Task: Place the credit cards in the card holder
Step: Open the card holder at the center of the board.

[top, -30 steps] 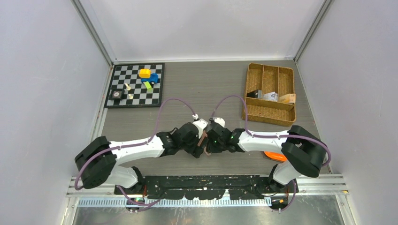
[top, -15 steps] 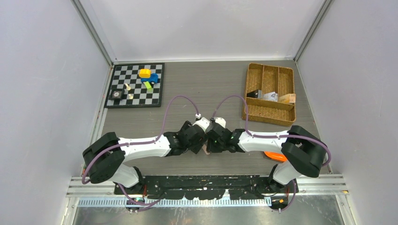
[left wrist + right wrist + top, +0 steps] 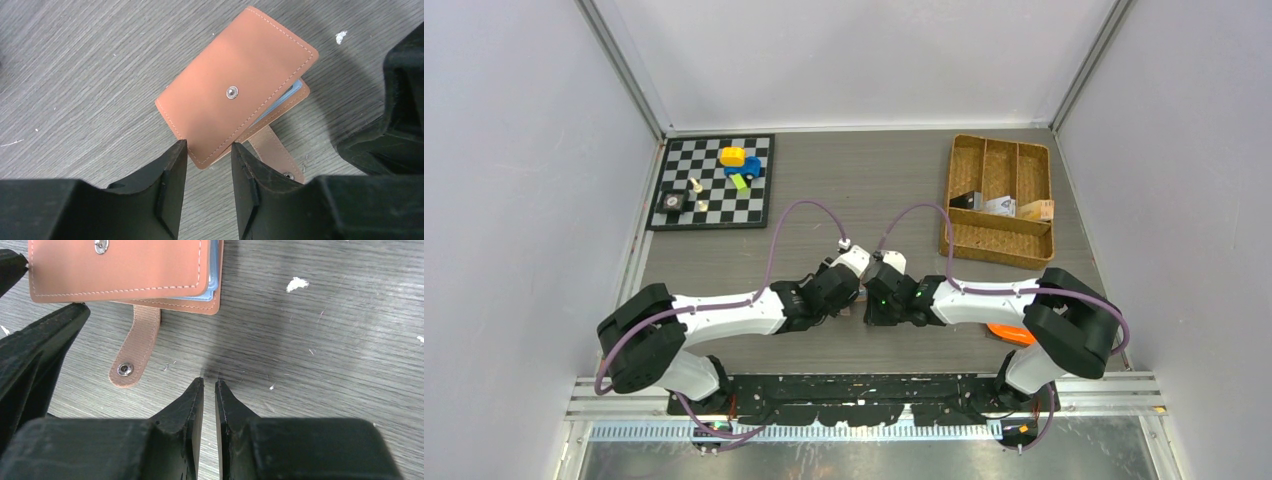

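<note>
Two robot arms meet over a salmon-pink card holder point(image 3: 240, 70) lying folded on the grey wood-grain counter point(image 3: 325, 340). Its cover faces up with the round snap stud point(image 3: 231, 92) showing, and its closing strap point(image 3: 137, 345) lies loose and unfastened. The left fingers point(image 3: 170, 170) stand apart astride the holder's near corner, one tip at each edge; whether they pinch it cannot be told from the wrist view. The right fingers point(image 3: 192, 405) are drawn almost together with nothing between them, their tips over bare counter. The holder lies ahead of them and to their left, with the strap's end near them on that side. A pale blue edge point(image 3: 214, 280) peeps from between the covers, so something sits inside, but the job looks far from finished. Well apart from both pairs of fingers, on the right arm's side, a wicker tray point(image 3: 999, 245) holds what appear to be small boxes, a dark one and a pale one, beside a small tan box point(image 3: 1036, 210). The folded holder would have to be opened before any card goes in. From above, the two wrists cover the holder. The tray's contents are too small to count, and the holder's inner slots are out of sight in every view. A chessboard point(image 3: 714, 200) with toys lies well apart from the fingers on the left arm's side.
</note>
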`<move>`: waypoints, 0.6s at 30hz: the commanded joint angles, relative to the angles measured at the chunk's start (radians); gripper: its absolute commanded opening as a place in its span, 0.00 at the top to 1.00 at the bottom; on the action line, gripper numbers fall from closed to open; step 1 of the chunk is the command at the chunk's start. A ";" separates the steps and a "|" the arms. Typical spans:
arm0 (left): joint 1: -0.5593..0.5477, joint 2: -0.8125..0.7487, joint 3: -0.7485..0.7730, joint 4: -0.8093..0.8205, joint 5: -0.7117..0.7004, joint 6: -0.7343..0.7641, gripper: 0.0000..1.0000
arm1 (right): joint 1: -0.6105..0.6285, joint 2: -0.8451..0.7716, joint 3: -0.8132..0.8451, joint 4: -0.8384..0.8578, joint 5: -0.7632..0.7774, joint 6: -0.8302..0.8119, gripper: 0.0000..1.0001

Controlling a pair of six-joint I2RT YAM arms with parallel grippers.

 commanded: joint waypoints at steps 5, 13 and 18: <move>-0.001 -0.013 0.013 0.119 -0.058 0.092 0.61 | 0.005 -0.044 -0.032 -0.028 0.069 0.021 0.80; -0.002 0.026 -0.012 0.270 -0.050 0.202 0.61 | 0.005 -0.109 -0.059 -0.043 0.107 0.036 0.78; -0.002 0.082 0.002 0.300 -0.048 0.245 0.68 | 0.005 -0.147 -0.070 -0.054 0.126 0.040 0.78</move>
